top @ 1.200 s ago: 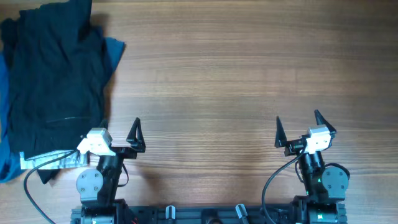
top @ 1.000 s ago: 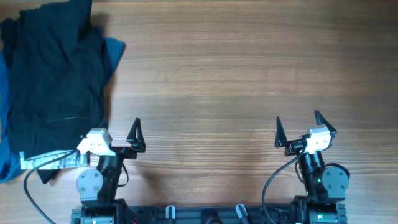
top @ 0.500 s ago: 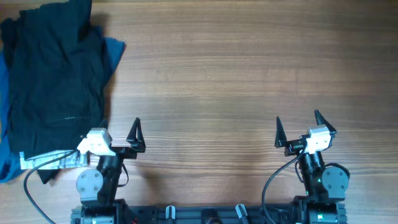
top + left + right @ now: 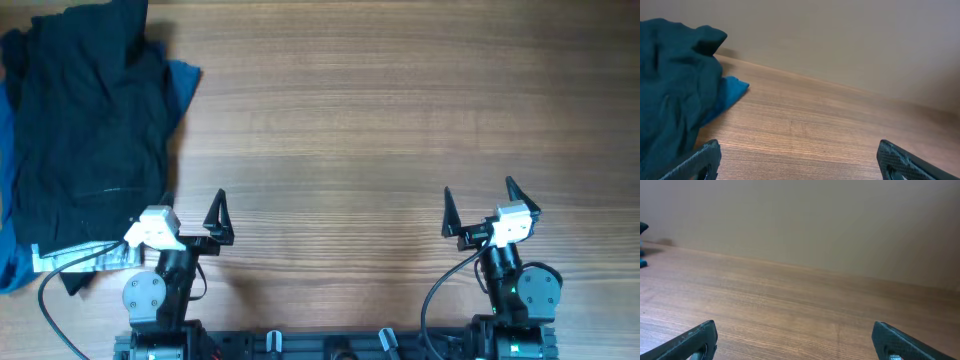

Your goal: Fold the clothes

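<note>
A heap of dark navy clothes (image 4: pixel 85 130) lies crumpled at the table's far left, with a blue garment (image 4: pixel 183 80) showing under its right edge. The heap also shows at the left of the left wrist view (image 4: pixel 670 85), with the blue garment (image 4: pixel 729 90) beside it. My left gripper (image 4: pixel 193 205) is open and empty near the front edge, just right of the heap's near corner. My right gripper (image 4: pixel 478 198) is open and empty at the front right, far from the clothes. In both wrist views the fingers (image 4: pixel 797 162) (image 4: pixel 795 340) are spread wide over bare wood.
The wooden table (image 4: pixel 380 120) stretches from the heap to the right edge. A plain beige wall (image 4: pixel 815 220) stands behind the table's far edge. A pale striped cloth and a cable (image 4: pixel 75 258) lie by the left arm's base.
</note>
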Motion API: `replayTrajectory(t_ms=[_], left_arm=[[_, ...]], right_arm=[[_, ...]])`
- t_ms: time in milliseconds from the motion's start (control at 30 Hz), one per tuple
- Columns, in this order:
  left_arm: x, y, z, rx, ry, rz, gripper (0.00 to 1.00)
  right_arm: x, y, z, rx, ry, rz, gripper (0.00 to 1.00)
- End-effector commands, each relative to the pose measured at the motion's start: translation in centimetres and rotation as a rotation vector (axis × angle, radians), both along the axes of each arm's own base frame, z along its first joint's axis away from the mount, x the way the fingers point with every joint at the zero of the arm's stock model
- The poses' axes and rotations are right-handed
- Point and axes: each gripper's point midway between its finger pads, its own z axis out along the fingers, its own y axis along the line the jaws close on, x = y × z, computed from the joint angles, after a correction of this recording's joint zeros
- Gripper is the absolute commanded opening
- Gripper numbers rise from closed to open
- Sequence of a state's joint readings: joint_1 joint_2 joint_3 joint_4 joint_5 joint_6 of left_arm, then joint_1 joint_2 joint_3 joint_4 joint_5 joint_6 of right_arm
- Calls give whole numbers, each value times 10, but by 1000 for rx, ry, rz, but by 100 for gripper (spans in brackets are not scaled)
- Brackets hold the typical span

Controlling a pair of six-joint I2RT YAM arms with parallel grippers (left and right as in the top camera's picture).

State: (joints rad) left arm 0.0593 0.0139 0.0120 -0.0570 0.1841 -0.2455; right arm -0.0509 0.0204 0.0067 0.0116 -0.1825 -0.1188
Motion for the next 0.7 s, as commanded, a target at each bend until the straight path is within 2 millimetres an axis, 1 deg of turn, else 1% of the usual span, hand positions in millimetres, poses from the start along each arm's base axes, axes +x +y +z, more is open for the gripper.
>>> replayTrajectory(t_ms=[0,133,233,400,467,533,600,633,667], left_arm=[[0,3,-3,6,6,15,100],[0,3,-3,6,6,15,100],[0,3,-3,6,6,15,100],[0,3,-3,5,5,15,100],[0,3,6,-15,-23,16,100],[-1,10,30,-70,-55,57,100],[1,15,53,-74,-46,86,100],[3,15,58,-75,-20,87,100],[9,15,66,-76,26,88,100]], right_arm=[[0,0,-1,-13,0,-2,100],[0,0,0,-11,-1,-1,100],[0,0,9,-14,-40,-2,100],[0,1,11,13,-44,3,100],[-1,2,21,145,-58,14,100],[-4,8,40,245,-80,58,100],[-7,17,63,245,-85,117,100],[-6,19,73,248,-83,127,100],[0,19,88,262,-61,126,100]])
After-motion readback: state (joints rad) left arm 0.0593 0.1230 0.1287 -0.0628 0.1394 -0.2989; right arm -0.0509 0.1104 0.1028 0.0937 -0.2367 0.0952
